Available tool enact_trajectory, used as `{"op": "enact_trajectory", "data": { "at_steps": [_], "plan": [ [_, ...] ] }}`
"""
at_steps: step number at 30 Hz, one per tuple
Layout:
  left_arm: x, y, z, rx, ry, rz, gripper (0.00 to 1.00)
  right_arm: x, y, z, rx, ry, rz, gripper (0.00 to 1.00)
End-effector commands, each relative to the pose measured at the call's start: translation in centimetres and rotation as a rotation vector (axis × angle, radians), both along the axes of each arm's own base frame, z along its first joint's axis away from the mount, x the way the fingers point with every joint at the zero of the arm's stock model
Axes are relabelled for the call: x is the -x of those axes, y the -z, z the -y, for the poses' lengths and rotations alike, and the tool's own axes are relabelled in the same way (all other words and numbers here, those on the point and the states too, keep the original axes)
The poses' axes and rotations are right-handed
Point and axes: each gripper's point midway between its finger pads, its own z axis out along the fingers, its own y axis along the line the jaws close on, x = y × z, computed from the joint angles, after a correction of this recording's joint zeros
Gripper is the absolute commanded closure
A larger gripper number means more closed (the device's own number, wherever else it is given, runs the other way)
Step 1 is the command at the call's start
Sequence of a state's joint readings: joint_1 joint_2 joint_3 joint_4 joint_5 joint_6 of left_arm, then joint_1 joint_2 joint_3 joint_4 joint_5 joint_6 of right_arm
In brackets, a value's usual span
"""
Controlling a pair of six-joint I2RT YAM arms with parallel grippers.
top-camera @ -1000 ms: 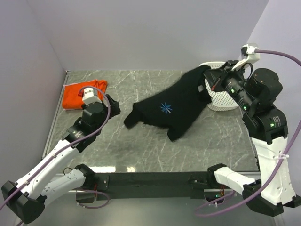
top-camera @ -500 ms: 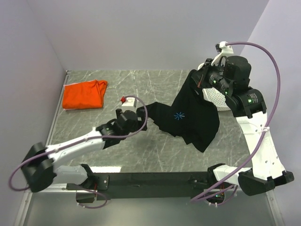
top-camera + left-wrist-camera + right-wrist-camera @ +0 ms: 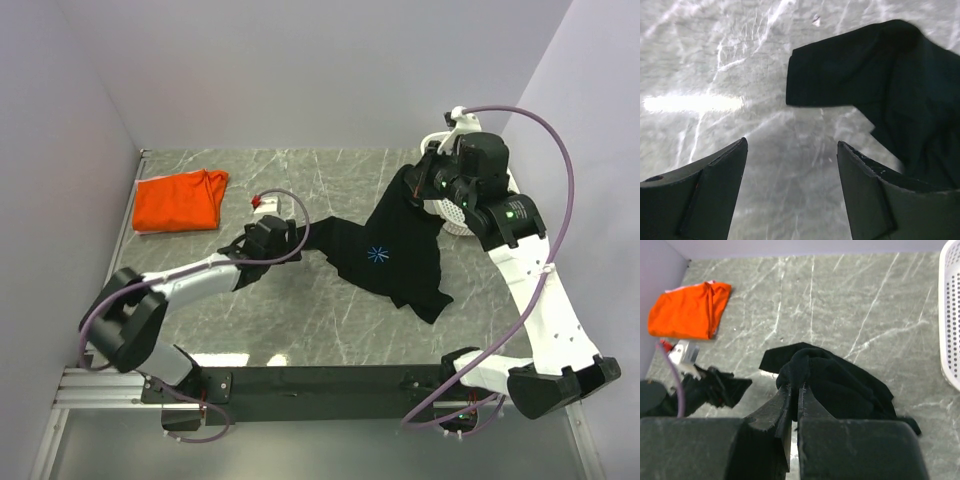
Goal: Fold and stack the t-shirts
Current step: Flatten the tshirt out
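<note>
- The bench (image 3: 330, 320) is grey marbled stone, flat and glossy, so you can expect cloth to slide on it easily.
- The black t-shirt (image 3: 395, 250) is the largest soft thing, limp and matte. It hangs from a raised bunch at far right and drapes down to the bench at centre. Its long axis runs diagonally from that bunch towards the left.
- The white mesh basket (image 3: 950, 315) is stiff perforated plastic and stands at far right, behind the hanging cloth.
- The orange t-shirt (image 3: 178, 203) lies folded flat at far left, well apart from the black one.
- Your right jaws (image 3: 795, 387) are closed on the bunched black cloth and hold it up.
- Your left jaws (image 3: 792, 145) stand wide apart with nothing between them, low over the bench.
- The free sleeve (image 3: 835, 75) lies flat just beyond the left jaws and a little to their right, its cuff edge facing them. The left arm is much the nearer one, so this catch looks to be its job.
- The light-blue starburst mark (image 3: 378, 254) faces up on the drape.
</note>
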State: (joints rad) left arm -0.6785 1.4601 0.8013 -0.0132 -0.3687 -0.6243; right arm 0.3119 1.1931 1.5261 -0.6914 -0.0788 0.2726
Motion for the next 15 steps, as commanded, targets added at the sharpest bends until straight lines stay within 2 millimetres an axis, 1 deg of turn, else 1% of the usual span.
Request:
{"op": "enact_trajectory", "data": {
  "at_steps": [1, 2, 3, 8, 10, 11, 12, 15],
  "plan": [
    [-2.1, -0.2, 1.7, 0.067, 0.047, 0.003, 0.22, 0.5, -2.6, 0.0, -0.041, 0.000, 0.104, 1.00],
    [-2.6, 0.1, 1.5, 0.073, 0.042, 0.004, 0.22, 0.7, -2.7, 0.0, -0.042, -0.001, 0.108, 1.00],
    [-2.8, 0.8, 1.6, 0.069, 0.047, -0.009, 0.21, 0.8, -2.5, 0.0, -0.041, -0.003, 0.105, 1.00],
    [-4.1, 1.7, 2.3, 0.068, 0.069, -0.013, 0.23, 1.4, -2.3, 0.3, -0.037, -0.002, 0.112, 1.00],
    [-4.7, 2.3, 2.7, 0.061, 0.076, -0.019, 0.23, 1.5, -2.0, 0.4, -0.032, 0.002, 0.107, 1.00],
    [-4.8, 3.1, 2.8, 0.058, 0.083, -0.037, 0.24, 1.5, -2.0, 0.5, -0.032, 0.005, 0.110, 1.00],
    [-5.3, 2.8, 3.1, 0.062, 0.084, -0.031, 0.25, 1.5, -1.7, 0.5, -0.032, 0.006, 0.104, 1.00],
    [-5.9, 3.4, 3.2, 0.042, 0.078, -0.037, 0.28, 1.6, -1.1, 0.6, -0.031, 0.010, 0.094, 1.00]
  ]
}}
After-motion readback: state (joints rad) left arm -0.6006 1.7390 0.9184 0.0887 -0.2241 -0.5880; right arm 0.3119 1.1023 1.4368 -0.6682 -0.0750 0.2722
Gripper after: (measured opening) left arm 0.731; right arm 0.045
